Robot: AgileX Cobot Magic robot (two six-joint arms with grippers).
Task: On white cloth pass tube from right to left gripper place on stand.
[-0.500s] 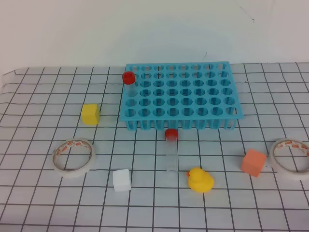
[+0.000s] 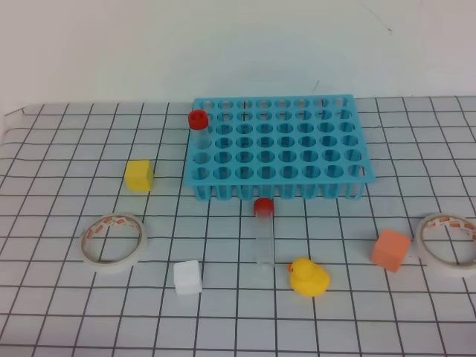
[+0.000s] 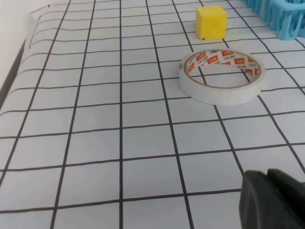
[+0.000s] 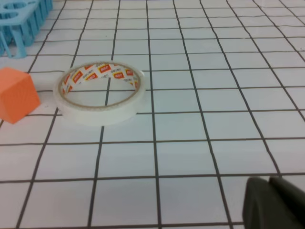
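Bright, even light is falling from above across the white cloth (image 2: pixel 59 312), leaving only faint, short shadows under the stand (image 2: pixel 277 147) and beside the yellow duck (image 2: pixel 308 278). The high view is looking soft throughout, with grid lines slightly fuzzy and bending a little toward the edges. In both wrist views the tape rolls (image 3: pixel 220 75) are rendering fairly crisp, while a dark gripper part (image 3: pixel 271 200) is sitting blurred at the bottom right corner. No harsh glare is showing; the wall behind is washing out to pale grey.
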